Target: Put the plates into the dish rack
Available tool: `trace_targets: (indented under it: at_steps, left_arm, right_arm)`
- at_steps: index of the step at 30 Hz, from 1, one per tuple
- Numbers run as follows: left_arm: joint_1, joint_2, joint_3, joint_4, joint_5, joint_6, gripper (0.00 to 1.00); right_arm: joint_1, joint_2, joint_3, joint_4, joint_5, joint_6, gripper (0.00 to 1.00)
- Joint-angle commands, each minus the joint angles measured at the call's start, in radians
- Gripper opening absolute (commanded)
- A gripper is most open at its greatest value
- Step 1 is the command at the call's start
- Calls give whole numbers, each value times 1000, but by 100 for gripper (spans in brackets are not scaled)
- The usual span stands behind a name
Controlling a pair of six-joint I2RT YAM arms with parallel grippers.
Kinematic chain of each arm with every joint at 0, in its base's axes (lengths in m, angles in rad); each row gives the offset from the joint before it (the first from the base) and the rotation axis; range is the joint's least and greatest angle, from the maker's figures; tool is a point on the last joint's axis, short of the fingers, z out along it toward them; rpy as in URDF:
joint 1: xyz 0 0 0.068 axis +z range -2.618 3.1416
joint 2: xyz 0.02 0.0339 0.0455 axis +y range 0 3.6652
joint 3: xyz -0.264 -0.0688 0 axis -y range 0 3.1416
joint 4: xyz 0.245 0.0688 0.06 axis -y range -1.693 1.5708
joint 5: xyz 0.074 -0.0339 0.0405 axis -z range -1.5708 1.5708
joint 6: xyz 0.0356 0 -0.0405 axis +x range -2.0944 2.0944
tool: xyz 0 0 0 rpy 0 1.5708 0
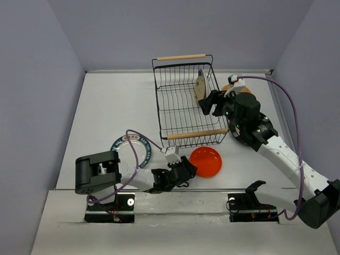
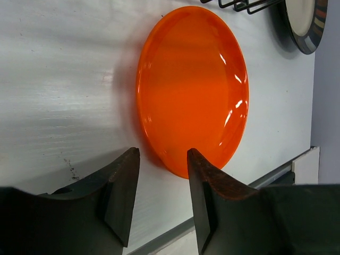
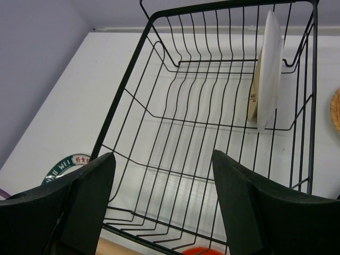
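The black wire dish rack (image 1: pixel 180 103) stands at the table's middle back. A pale plate (image 1: pixel 201 86) stands on edge inside it at the far right and also shows in the right wrist view (image 3: pixel 267 69). My right gripper (image 1: pixel 210 103) is open and empty above the rack's right side (image 3: pixel 162 156). An orange-red plate (image 1: pixel 205 162) lies flat in front of the rack. My left gripper (image 1: pixel 187 171) is closing just left of it, its fingertips at the plate's near rim (image 2: pixel 162 159) without touching. A green-rimmed plate (image 1: pixel 129 150) lies under the left arm.
A tan woven plate (image 1: pixel 232 86) lies right of the rack, behind the right arm. A black-rimmed plate (image 2: pixel 305 24) shows beyond the orange plate (image 2: pixel 191 90) in the left wrist view. The rack has wooden handles at back (image 1: pixel 181 57) and front (image 1: pixel 196 134). Grey walls enclose the table.
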Motion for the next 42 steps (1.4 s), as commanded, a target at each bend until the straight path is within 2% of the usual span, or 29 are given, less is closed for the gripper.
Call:
trace_targets:
  at_steps: [1, 7, 13, 15, 20, 24, 28, 33, 34, 36, 37, 42]
  left_arm:
    - [-5, 28, 44, 22, -75, -22, 51]
    - [-2, 80, 87, 6, -70, -25, 50]
    - [10, 111, 77, 6, -70, -45, 42]
    - [19, 128, 79, 5, -52, -48, 34]
    - [30, 100, 15, 8, -50, -100, 6]
    - [30, 39, -39, 5, -56, -109, 6]
    - [21, -84, -99, -10, -79, -103, 6]
    - [-14, -236, -133, -15, -66, 62, 6]
    - [-39, -292, -130, -17, -65, 133, 6]
    - [-73, -361, -136, -30, -81, 187, 6]
    - [-105, -445, -140, -36, -88, 230, 6]
    - [-166, -737, -174, -150, -177, 311, 6]
  right_arm:
    - [-4, -27, -10, 54, -32, 16, 79]
    - [-4, -38, -14, 55, -37, 17, 79]
    - [-4, -52, -24, 56, -48, 25, 79]
    - [-4, -53, -25, 58, -60, 31, 79]
    - [-4, -65, -34, 56, -77, 36, 78]
    - [-4, -75, -40, 41, -106, 40, 78]
    - [-4, -90, -60, 27, -108, 40, 79]
    - [-4, -114, -57, -11, -101, 37, 79]
    - [-4, -121, -54, -18, -103, 36, 80]
    - [-4, -143, -45, -36, -155, 20, 80]
    - [-4, -147, -39, -48, -188, 11, 81]
    - [-4, -177, -17, -137, -468, -55, 82]
